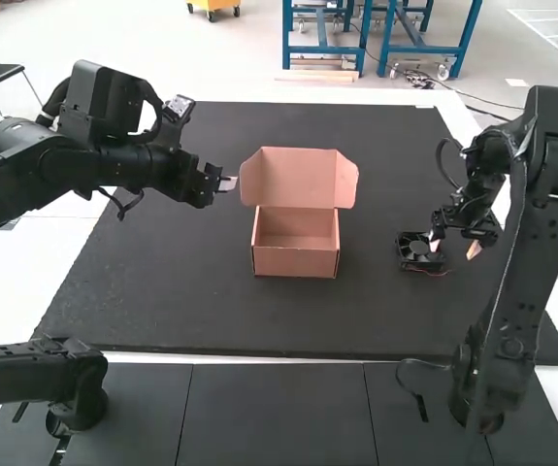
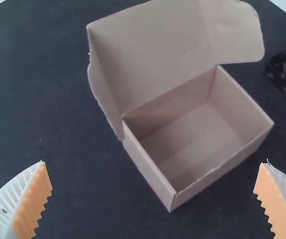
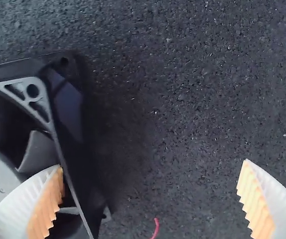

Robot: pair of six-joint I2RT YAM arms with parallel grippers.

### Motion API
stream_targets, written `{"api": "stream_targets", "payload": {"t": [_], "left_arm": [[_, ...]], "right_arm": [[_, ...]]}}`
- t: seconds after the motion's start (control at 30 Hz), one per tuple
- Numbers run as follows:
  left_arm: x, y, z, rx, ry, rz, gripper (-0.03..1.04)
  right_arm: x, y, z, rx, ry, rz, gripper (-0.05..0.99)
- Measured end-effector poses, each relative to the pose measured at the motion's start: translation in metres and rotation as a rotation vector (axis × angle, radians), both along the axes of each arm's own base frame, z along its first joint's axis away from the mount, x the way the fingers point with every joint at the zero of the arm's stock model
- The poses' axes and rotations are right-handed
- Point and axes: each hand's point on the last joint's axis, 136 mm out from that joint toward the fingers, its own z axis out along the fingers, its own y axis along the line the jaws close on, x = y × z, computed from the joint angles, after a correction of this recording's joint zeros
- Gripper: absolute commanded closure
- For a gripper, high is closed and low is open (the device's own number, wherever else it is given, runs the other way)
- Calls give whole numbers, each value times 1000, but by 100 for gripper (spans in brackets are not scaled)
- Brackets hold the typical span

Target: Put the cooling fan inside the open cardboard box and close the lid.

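Lying on the table is a big black mat [image 1: 162, 282]. A cardboard box [image 1: 295, 243] sits in the middle of it with its lid standing up. The fan [image 1: 420, 252] rests on the mat, right of the box. The left gripper [image 1: 222, 183] hangs wide open just left of the lid. The right gripper [image 1: 453, 243] is open over the fan's right side.

table [image 1: 12, 291] | black mat [image 1: 162, 282] | on mat: cardboard box [image 1: 295, 254], cooling fan [image 1: 420, 252]
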Motion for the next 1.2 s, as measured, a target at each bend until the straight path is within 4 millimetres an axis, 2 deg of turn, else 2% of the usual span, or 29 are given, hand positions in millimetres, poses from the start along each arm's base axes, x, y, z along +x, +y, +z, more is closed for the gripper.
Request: {"api": "stream_targets", "payload": {"t": [0.17,0.2,0.27,0.43,0.5,0.8,1.0,1.1,1.2], "left_arm": [[0,0,0,0,0,0,5],[0,0,0,0,0,0,5],[0,0,0,0,-1,0,5],[0,0,1,-2,-3,0,5],[0,0,1,-2,-3,0,5],[1,0,1,-2,-3,0,5],[2,0,2,-1,-9,6,5],[3,1,2,1,-14,13,5],[4,3,3,4,-18,21,5]], "right_arm": [[1,-1,1,-4,1,-1,14],[0,-1,1,-3,4,-3,19],[0,0,1,3,6,-5,32],[0,9,-2,46,11,-12,78],[1,17,-2,79,9,-12,93],[2,23,0,108,5,-13,96],[-5,28,4,140,31,-30,96],[-6,31,16,151,14,-37,96],[-8,36,43,166,-40,-43,96]]}}
